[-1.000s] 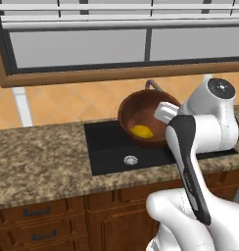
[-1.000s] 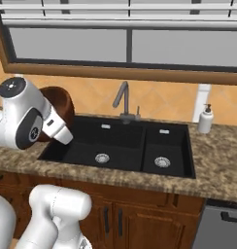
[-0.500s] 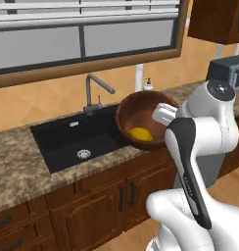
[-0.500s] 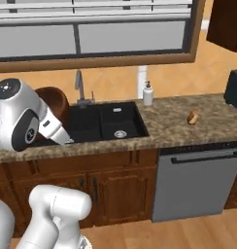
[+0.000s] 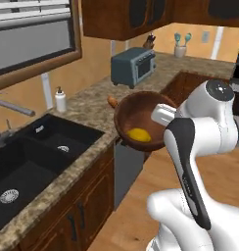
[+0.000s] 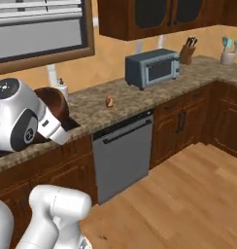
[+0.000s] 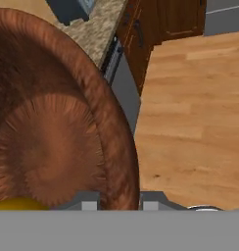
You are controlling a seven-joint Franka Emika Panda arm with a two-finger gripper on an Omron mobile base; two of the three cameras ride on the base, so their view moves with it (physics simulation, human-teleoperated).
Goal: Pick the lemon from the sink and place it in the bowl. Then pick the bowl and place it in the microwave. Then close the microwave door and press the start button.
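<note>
Lemon [image 5: 139, 135] is sitting low inside the bowl [image 5: 141, 125], which I am carrying at the end of the arm, out past the counter edge [image 5: 99, 105] and above the wooden floor [image 7: 195, 112]. In the hand view the gripper [image 7: 120, 200] is pinching the bowl's rim, one finger on each side of the wall. The sink [image 5: 28, 162] is lying to the left in the left base view, and the toaster oven [image 6: 152, 68] is standing on the counter further along.

arm [image 5: 209, 117] bent, raised at chest height; fingers [image 7: 90, 201] clamped on bowl [image 5: 141, 128] rim.
</note>
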